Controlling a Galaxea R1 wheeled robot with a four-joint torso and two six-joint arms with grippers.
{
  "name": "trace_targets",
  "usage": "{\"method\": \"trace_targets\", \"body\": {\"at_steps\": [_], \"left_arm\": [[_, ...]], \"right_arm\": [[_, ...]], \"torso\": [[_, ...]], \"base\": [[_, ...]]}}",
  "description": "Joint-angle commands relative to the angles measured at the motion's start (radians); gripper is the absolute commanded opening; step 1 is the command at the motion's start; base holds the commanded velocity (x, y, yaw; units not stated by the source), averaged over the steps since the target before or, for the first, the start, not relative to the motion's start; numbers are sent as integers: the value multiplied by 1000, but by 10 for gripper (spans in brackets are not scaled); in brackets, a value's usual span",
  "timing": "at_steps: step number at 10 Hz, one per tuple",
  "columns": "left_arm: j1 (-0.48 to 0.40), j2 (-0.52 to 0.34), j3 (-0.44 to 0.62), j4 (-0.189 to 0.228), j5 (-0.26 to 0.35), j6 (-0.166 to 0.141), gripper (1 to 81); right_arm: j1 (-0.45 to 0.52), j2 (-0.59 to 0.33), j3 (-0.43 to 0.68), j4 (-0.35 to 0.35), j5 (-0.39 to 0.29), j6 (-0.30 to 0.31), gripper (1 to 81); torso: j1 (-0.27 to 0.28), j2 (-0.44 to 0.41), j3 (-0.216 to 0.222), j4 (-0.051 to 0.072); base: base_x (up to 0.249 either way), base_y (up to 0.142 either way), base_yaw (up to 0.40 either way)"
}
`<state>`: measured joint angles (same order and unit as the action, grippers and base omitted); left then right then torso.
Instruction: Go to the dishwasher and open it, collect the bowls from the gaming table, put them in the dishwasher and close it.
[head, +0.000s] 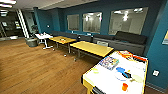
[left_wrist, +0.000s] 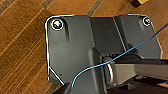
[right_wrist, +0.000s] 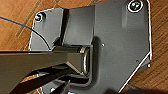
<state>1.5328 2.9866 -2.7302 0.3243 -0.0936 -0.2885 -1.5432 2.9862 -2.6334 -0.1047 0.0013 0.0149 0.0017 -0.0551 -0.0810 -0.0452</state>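
— Where the head view looks down to the right, what stands there?
— The gaming table (head: 105, 80), a long white surface with a yellow edge, close under the camera. A colourful board game (head: 109, 62) lies on it toward the far side.
— And the bowls?
— A blue bowl (head: 121, 70) sits on the surface in front of the board game, with a white one (head: 120, 76) just beside it and a pale one (head: 137, 78) nearer the blue wall. A small pale-green one (head: 95, 71) lies apart, near the table's left edge. An orange cup (head: 125, 87) stands at the near end.
— What else is in the room?
— Two yellow-topped tables (head: 91, 48) in a row beyond, a small white table (head: 43, 36) farther off, a dark bench (head: 130, 40) along the blue wall, and a wooden floor (head: 37, 70).
— How are the grippers, apart or together?
— I cannot tell. Each wrist view gives the dark plate and jointed bar over the wooden floor, with a thin blue cable (left_wrist: 95, 67) across the left one. No fingers can be made out, and nothing is seen held or touched.
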Motion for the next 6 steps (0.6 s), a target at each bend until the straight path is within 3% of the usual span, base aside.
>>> {"method": "trace_targets", "body": {"at_steps": [1, 6], "left_arm": [[-44, -4, 0, -4, 46, 3, 811], [-44, -4, 0, -2, 46, 3, 811]], "right_arm": [[44, -2, 1, -10, -53, -4, 811], [44, -2, 1, -10, -53, -4, 811]], "torso": [[0, 0, 0, 0], [0, 0, 0, 0]], "base": [[147, 70, 0], [146, 69, 0]]}}
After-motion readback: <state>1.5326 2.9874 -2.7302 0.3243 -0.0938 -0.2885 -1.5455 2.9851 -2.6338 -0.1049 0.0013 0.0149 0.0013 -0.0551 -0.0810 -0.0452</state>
